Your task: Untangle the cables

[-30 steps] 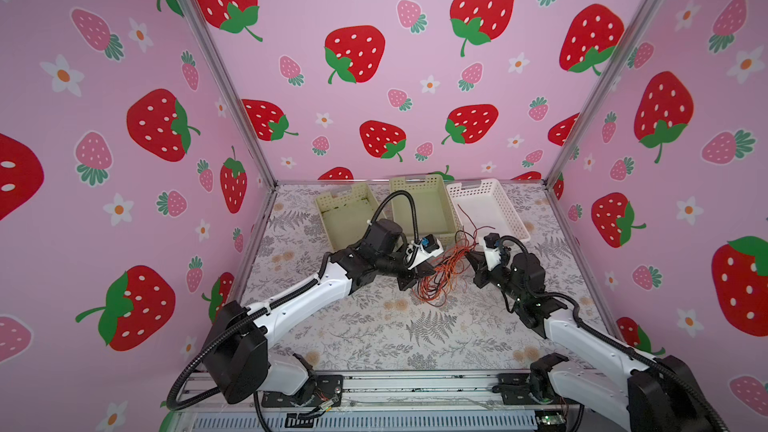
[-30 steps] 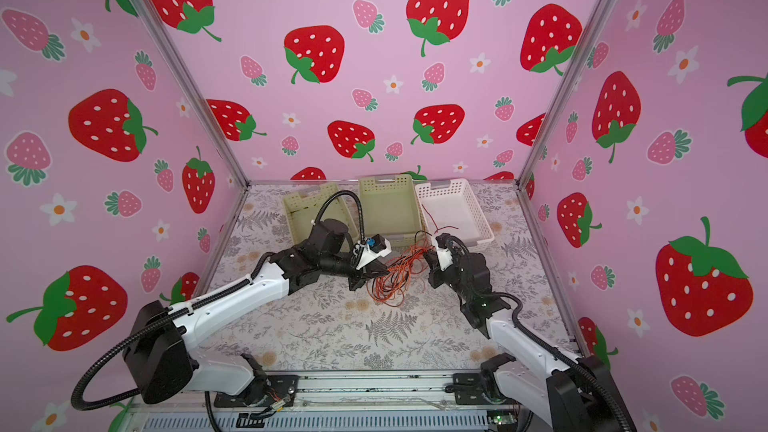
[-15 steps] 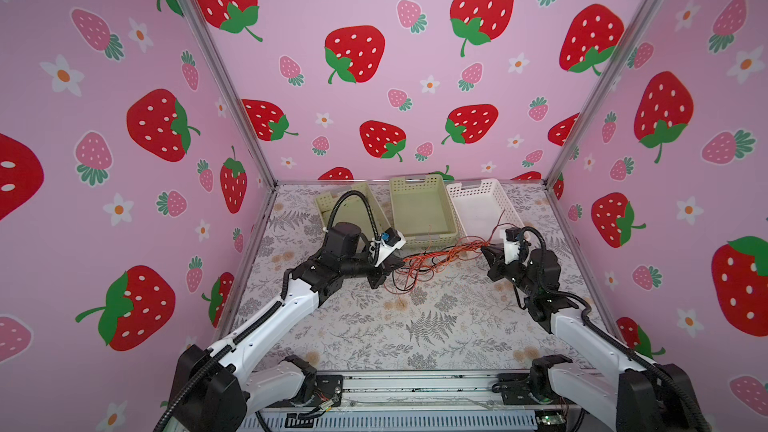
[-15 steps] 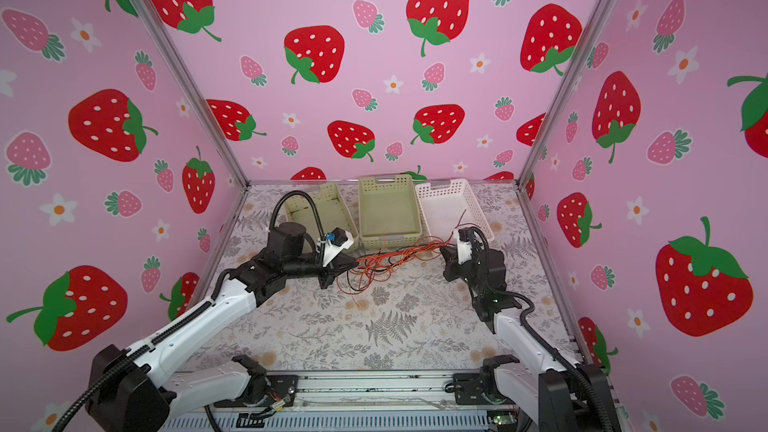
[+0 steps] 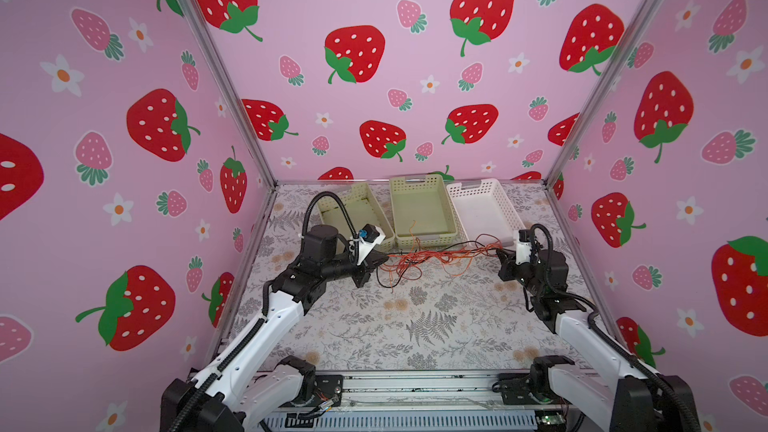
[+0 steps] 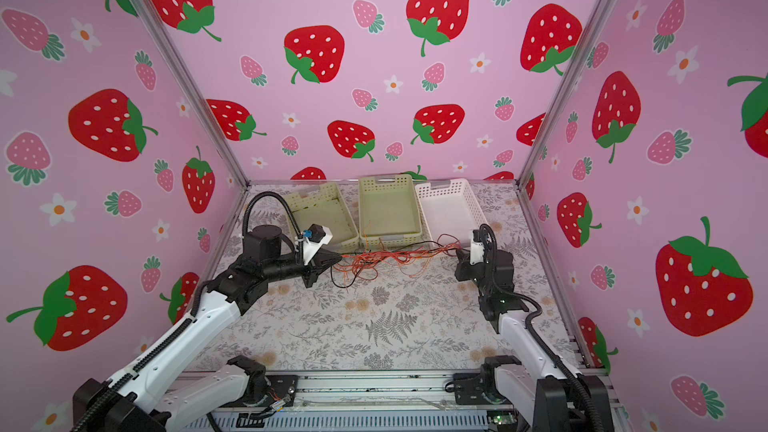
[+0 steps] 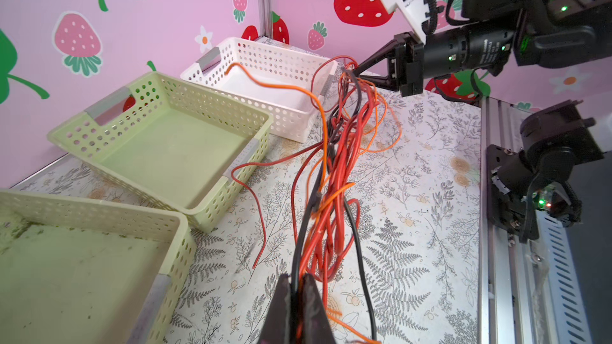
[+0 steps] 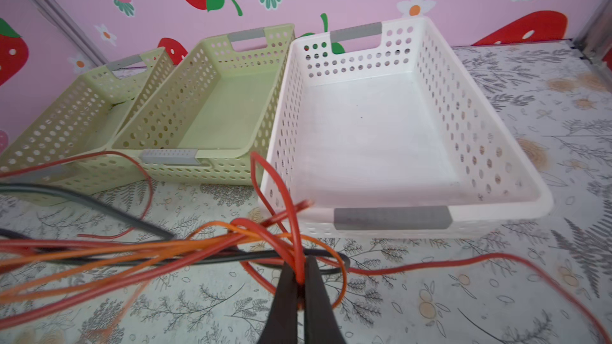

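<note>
The cables are a bundle of thin orange, red and black wires pulled out in a line between my two grippers, just in front of the baskets. Loose loops sag onto the mat near the left end. My left gripper is shut on one end of the bundle; in the left wrist view a black wire and orange ones run out between its fingers. My right gripper is shut on the other end, pinching a red wire between its fingers.
Three perforated baskets stand along the back wall: a pale green basket at the left, a second green basket in the middle, a white basket at the right. Strawberry-print walls close in three sides. A metal rail runs along the front edge.
Both grippers have moved apart, left one leftward and right one rightward. The cables, a hanging clump a second ago, are now drawn out into a long line between them.
</note>
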Robot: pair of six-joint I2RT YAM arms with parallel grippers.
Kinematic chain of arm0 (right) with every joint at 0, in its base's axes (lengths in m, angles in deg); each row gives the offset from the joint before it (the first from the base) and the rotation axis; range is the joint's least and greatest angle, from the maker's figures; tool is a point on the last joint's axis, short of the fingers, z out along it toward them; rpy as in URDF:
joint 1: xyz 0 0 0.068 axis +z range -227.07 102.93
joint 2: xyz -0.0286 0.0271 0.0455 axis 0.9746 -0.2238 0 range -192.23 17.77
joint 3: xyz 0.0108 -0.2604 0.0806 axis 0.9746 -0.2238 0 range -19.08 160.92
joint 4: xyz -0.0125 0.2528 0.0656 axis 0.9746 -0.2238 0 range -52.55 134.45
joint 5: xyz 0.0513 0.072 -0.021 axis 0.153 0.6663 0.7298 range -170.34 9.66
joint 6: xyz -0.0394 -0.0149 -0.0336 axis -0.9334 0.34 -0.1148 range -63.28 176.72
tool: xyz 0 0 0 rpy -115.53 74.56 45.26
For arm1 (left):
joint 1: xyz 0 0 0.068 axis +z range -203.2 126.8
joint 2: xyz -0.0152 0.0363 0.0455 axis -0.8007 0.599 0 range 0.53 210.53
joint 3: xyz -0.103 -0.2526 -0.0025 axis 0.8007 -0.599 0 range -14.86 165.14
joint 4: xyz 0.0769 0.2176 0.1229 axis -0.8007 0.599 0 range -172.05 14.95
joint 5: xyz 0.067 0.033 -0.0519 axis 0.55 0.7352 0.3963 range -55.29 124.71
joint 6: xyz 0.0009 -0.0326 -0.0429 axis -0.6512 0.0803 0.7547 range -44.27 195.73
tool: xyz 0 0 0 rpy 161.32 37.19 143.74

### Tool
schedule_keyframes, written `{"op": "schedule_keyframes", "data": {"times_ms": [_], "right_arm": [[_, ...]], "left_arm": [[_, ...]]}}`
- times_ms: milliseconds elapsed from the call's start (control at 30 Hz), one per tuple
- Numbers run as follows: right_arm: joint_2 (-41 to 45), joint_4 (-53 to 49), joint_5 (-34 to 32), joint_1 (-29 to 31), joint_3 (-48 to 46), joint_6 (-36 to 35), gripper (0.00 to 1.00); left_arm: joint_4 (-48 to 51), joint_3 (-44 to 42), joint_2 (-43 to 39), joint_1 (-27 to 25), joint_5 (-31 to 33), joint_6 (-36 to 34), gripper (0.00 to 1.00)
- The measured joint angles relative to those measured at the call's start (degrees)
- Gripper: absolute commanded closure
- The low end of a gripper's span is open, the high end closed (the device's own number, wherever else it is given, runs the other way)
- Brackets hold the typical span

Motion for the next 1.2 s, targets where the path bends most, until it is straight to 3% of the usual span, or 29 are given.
{"op": "schedule_keyframes", "data": {"times_ms": [400,667,1033,1133,1200], "right_arm": [[-0.61,-2.54,-9.38,-1.92,-0.35,-5.81,1.0],[-0.46,-3.41,-9.55,-2.49,-0.37,-8.87,1.0],[0.26,-7.5,-2.84,10.49,2.14,-15.98,0.98],[-1.97,-7.5,-0.9,14.75,2.73,-17.33,0.97],[-3.56,-7.54,-0.07,17.05,2.82,-17.79,0.97]], "left_arm": [[5.53,0.02,-1.97,3.65,-1.11,-1.05,1.0],[8.02,0.04,1.29,0.26,-1.09,-1.22,1.0],[9.29,0.0,9.53,-9.09,2.47,-1.29,1.0],[9.27,0.0,11.37,-10.58,3.37,-1.4,0.82],[9.09,0.0,12.35,-11.45,4.07,-1.36,0.56]]}}
